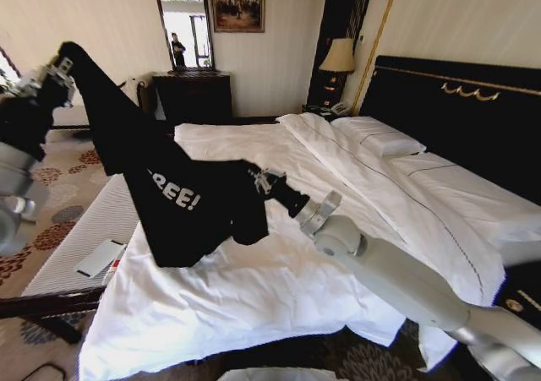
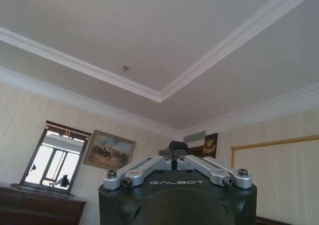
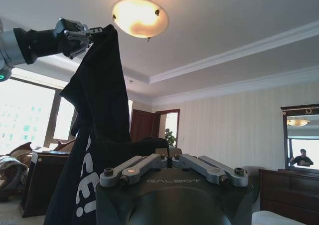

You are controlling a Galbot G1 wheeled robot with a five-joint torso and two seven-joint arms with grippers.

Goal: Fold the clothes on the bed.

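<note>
Black "FREE!" T-shirt (image 1: 182, 199) held in the air between two claws, stretched above the near side of the bed (image 1: 254, 301) with its white duvet. Left claw (image 1: 61, 67) raised high at the far left, pinched shut on one upper corner of the shirt, fabric hanging down and away from it. Right claw (image 1: 258, 180) lower and toward the middle, closed on the opposite end of the shirt, cloth bunched around its fingers. Below the right claw, shirt hem drooping toward the duvet, whether touching it not clear. White lettering facing out between the claws. Pillows (image 1: 380, 136) and dark headboard (image 1: 473, 111) well beyond the right claw.
</note>
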